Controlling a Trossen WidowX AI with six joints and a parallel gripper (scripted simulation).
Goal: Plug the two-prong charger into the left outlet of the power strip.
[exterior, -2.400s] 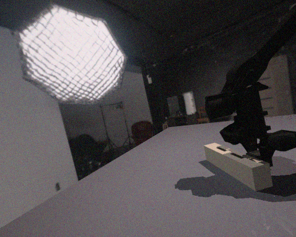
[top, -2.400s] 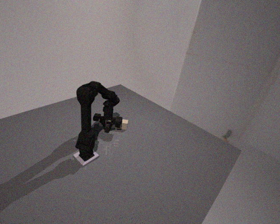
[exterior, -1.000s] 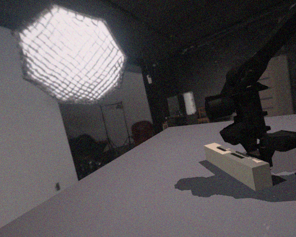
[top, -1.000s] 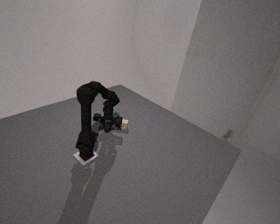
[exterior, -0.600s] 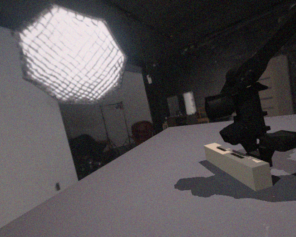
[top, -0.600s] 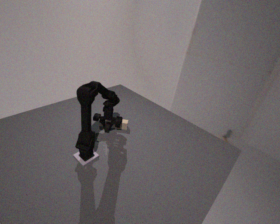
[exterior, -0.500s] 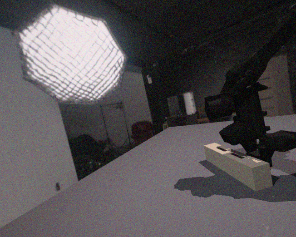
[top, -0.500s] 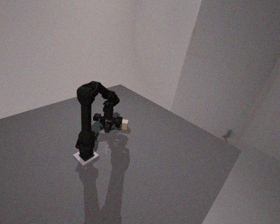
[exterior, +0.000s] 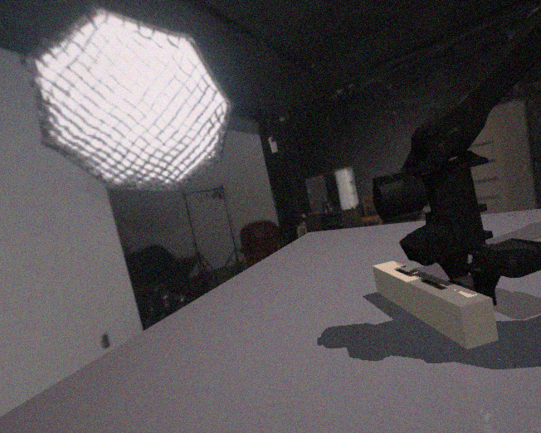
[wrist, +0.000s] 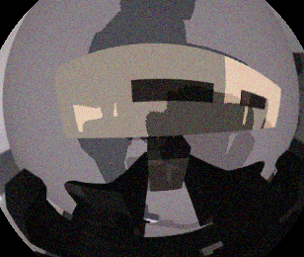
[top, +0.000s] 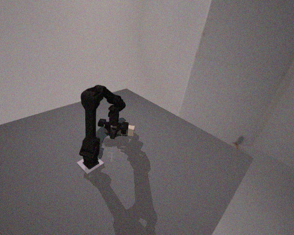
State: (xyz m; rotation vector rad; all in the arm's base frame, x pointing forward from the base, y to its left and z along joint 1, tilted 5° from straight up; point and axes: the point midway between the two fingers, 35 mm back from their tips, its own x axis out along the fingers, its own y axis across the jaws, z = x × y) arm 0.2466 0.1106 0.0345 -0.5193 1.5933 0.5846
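Top cam high, far; ext low, near; wrist looks down; all share power strip [exterior: 431, 300].

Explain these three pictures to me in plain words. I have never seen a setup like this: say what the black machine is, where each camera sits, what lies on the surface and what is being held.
The black machine is a robot arm with several joints, bolted to a small plate on a grey table. At its end is a gripper with two fingers.

The first picture looks down from high up and shows the whole arm bent over its work. The second is shot from low beside the table. The round third one comes from a camera on the wrist, looking past the fingers.

On the table lies a cream power strip with dark outlet slots on top. The fingers are shut on a dark charger, held right at the strip's top face. Whether its prongs are already in a slot cannot be told.
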